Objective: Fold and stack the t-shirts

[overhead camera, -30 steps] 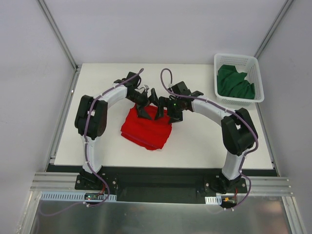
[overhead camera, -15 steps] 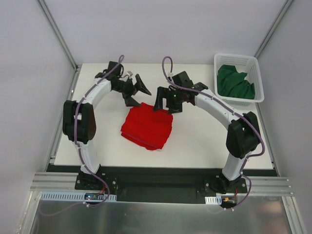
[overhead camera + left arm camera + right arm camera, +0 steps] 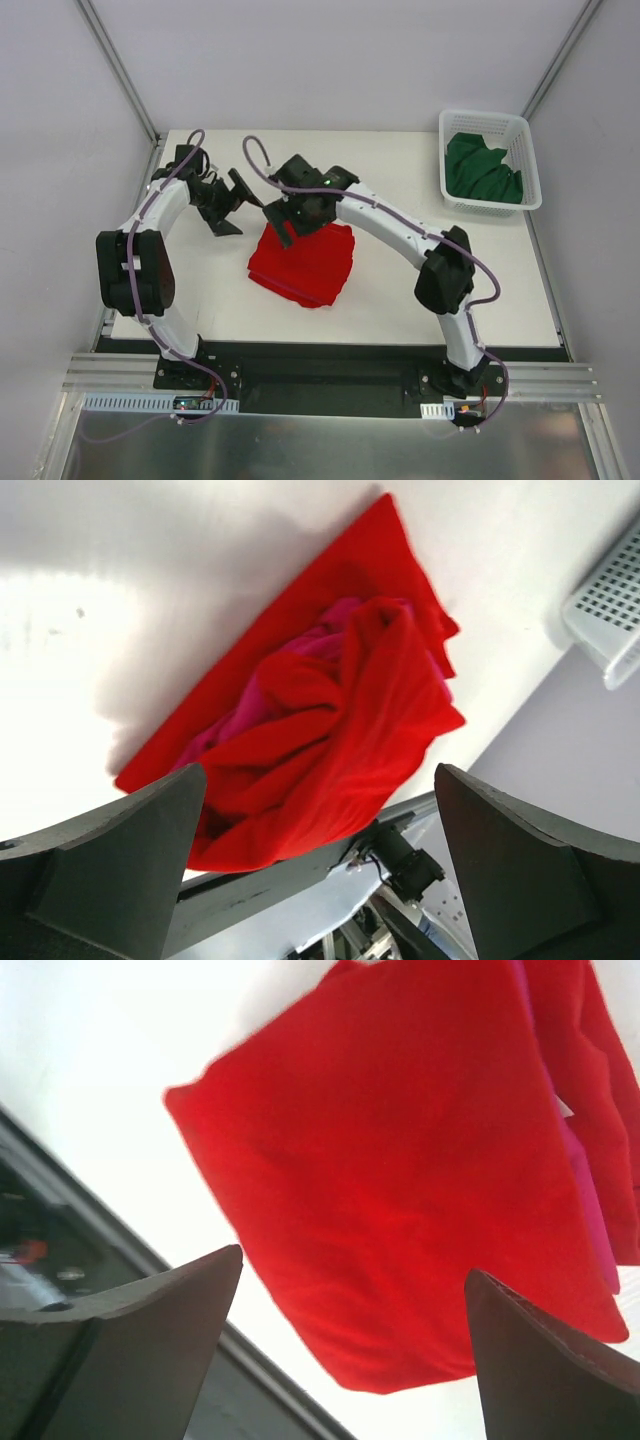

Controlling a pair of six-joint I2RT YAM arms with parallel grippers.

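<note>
The red t-shirt (image 3: 303, 263) lies folded in a bundle at the table's middle. Magenta-pink t-shirt cloth (image 3: 243, 704) shows among its red folds (image 3: 350, 730), and also along the edge (image 3: 590, 1215) of the red shirt (image 3: 400, 1180) in the right wrist view. The dark green t-shirt (image 3: 483, 170) lies crumpled in the white basket (image 3: 529, 203). My left gripper (image 3: 234, 206) hangs open and empty, left of the bundle's far corner (image 3: 318, 770). My right gripper (image 3: 283, 222) hovers open and empty over the bundle's far left corner (image 3: 352, 1262).
The white lattice basket (image 3: 610, 610) stands at the table's far right corner. The right arm (image 3: 400, 225) reaches across behind the bundle. The white table (image 3: 409, 323) ends at a dark rail along the near edge.
Both grippers have swung left and stayed open. The left one left the bundle's far edge for a spot just left of its far corner. The right one crossed to the bundle's far left corner.
</note>
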